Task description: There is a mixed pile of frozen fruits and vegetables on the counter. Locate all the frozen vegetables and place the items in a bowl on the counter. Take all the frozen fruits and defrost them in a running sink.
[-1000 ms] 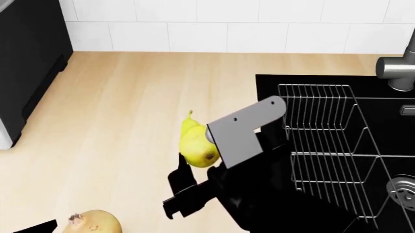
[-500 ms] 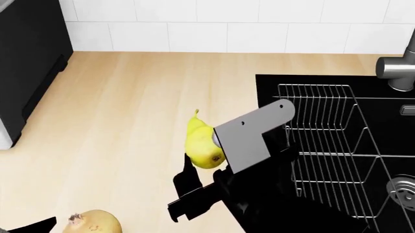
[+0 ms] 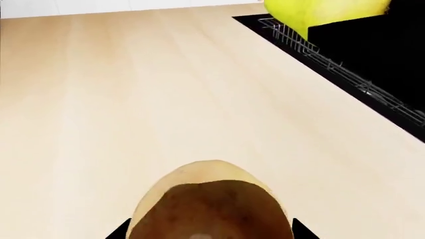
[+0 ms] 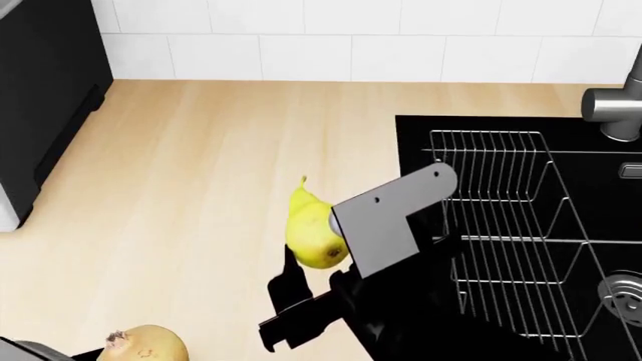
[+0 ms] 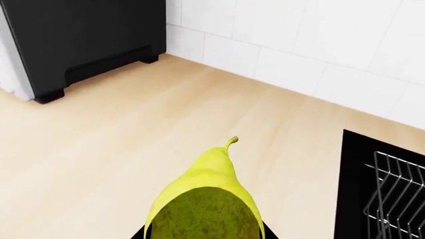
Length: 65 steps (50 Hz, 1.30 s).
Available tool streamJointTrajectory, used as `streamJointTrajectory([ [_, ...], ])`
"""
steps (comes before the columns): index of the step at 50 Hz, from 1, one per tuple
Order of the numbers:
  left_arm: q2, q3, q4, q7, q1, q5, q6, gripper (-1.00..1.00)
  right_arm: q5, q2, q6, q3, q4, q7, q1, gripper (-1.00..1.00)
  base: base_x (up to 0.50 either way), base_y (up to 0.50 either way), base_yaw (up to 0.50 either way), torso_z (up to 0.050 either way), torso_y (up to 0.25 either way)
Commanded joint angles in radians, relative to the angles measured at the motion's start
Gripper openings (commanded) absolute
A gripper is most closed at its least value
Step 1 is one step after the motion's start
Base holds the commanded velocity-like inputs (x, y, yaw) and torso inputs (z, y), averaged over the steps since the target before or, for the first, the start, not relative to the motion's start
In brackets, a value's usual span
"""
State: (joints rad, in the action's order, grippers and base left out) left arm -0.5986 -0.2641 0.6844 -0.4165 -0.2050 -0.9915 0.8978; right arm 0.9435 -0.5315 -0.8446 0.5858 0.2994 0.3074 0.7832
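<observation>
Pear [image 4: 313, 226] sits in the right gripper [image 5: 204, 234], clamped, above the counter [image 4: 191, 180] just left of the sink [image 4: 602, 195]. Tan fruit [image 3: 211, 201] fills the left wrist view right at the left gripper [image 3: 209, 234]; can't tell if it's gripped. Farther off: wire rack [image 4: 501, 226], faucet [image 4: 614, 105], black appliance [image 4: 45, 90] by the tiled wall [image 4: 351, 37].
</observation>
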Motion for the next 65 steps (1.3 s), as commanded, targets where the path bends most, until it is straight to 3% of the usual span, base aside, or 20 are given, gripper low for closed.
streamJointTrajectory([
  [1,0.014,-0.036,-0.049,0.026,-0.008,0.028,-0.007,1.0,-0.023,-0.002,0.007,0.002,0.002,-0.018,-0.009,-1.0,0.0,0.0,0.0,0.0,0.0],
  [8,0.008,-0.009,-0.015,0.012,-0.001,-0.013,-0.007,1.0,-0.052,-0.01,0.022,0.015,0.023,-0.012,-0.013,-1.0,0.0,0.0,0.0,0.0,0.0],
  [9,0.006,-0.002,-0.005,0.007,0.003,-0.014,-0.011,-1.0,-0.052,-0.012,0.025,0.012,0.028,-0.007,-0.018,-1.0,0.0,0.0,0.0,0.0,0.0],
  [20,0.003,0.069,0.094,-0.098,-0.046,-0.137,0.019,-1.0,-0.001,-0.052,0.042,-0.056,0.12,0.052,-0.065,-1.0,0.0,0.0,0.0,0.0,0.0],
  [29,0.008,0.118,0.072,-0.192,-0.21,-0.268,0.064,-1.0,0.087,-0.126,0.031,-0.154,0.239,0.157,-0.119,-1.0,0.0,0.0,0.0,0.0,0.001],
  [39,-0.005,0.133,0.039,-0.16,-0.198,-0.212,0.03,-1.0,0.16,-0.172,0.149,-0.317,0.309,0.25,-0.298,-1.0,0.0,0.0,0.0,0.0,0.0],
  [40,-0.008,0.134,0.041,-0.164,-0.198,-0.218,0.033,-1.0,0.117,-0.193,0.092,-0.259,0.331,0.248,-0.261,-1.0,0.0,0.0,0.0,0.0,0.0],
  [54,-0.039,0.186,0.013,-0.181,-0.227,-0.261,0.026,-1.0,0.241,-0.26,0.068,-0.335,0.398,0.32,-0.27,-1.0,0.0,0.0,0.0,0.001,0.001],
  [65,-0.046,0.193,0.047,-0.2,-0.226,-0.288,0.026,-1.0,0.24,-0.302,0.057,-0.35,0.421,0.337,-0.269,-1.0,0.11,-0.47,0.0,0.0,0.0],
])
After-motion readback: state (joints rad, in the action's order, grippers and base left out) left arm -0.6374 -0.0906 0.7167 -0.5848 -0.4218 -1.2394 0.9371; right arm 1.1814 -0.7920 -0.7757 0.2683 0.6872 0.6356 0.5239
